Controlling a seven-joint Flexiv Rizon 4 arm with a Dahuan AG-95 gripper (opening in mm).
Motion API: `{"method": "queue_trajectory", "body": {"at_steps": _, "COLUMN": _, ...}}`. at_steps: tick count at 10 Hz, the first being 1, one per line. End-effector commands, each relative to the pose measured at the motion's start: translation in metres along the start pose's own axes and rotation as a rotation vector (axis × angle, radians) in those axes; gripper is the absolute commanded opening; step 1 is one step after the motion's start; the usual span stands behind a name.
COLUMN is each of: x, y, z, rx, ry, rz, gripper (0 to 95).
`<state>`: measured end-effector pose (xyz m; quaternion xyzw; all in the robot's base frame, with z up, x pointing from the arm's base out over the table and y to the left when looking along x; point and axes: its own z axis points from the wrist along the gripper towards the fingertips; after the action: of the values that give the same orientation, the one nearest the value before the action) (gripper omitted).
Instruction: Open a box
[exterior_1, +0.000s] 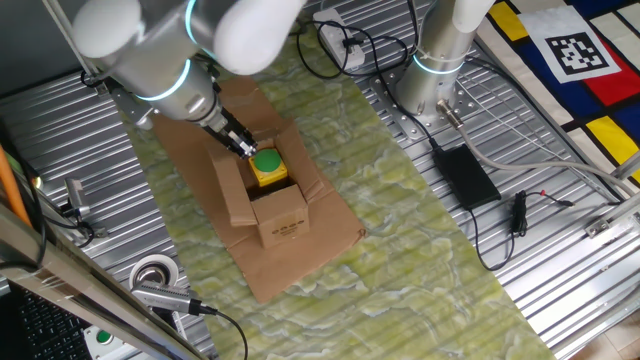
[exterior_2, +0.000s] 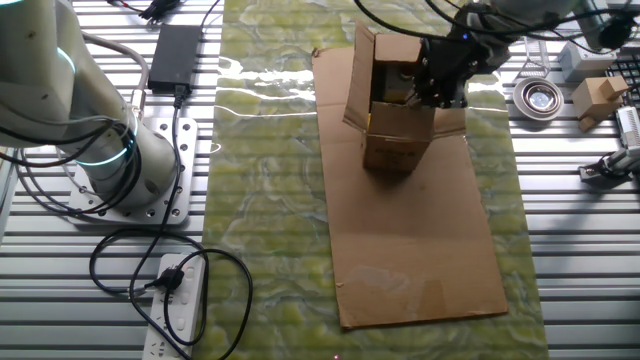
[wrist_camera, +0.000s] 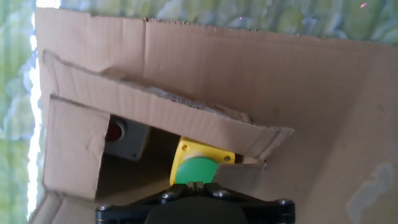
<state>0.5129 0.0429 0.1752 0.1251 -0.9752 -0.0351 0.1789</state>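
The box is a small brown carton that stands on a large flat cardboard sheet, with its top flaps standing open. It also shows in the other fixed view and fills the hand view. Inside are a yellow unit with a green button and a grey unit with a red button. My gripper hovers at the box's back edge, just above the opening. Its fingertips stand together, with no flap seen between them. In the other fixed view the gripper is at the box's right side.
A tape roll and tools lie at the front left. A black power adapter and cables lie to the right. A second arm's base stands at the back. A power strip and a small carton lie on the metal table.
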Motion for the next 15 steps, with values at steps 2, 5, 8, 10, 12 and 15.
{"method": "queue_trajectory", "body": {"at_steps": 2, "x": 0.013, "y": -0.015, "z": -0.007, "rx": 0.008, "ry": 0.037, "rz": -0.033, "gripper": 0.0}}
{"method": "queue_trajectory", "body": {"at_steps": 5, "x": 0.024, "y": -0.027, "z": -0.013, "rx": 0.049, "ry": 0.101, "rz": -0.077, "gripper": 0.0}}
{"method": "queue_trajectory", "body": {"at_steps": 8, "x": 0.033, "y": -0.04, "z": -0.011, "rx": 0.06, "ry": 0.114, "rz": -0.117, "gripper": 0.0}}
{"method": "queue_trajectory", "body": {"at_steps": 10, "x": 0.032, "y": -0.05, "z": 0.001, "rx": 0.059, "ry": 0.111, "rz": -0.123, "gripper": 0.0}}
{"method": "queue_trajectory", "body": {"at_steps": 12, "x": 0.028, "y": -0.058, "z": 0.013, "rx": 0.054, "ry": 0.105, "rz": -0.137, "gripper": 0.0}}
{"method": "queue_trajectory", "body": {"at_steps": 15, "x": 0.022, "y": -0.064, "z": 0.021, "rx": 0.053, "ry": 0.095, "rz": -0.138, "gripper": 0.0}}
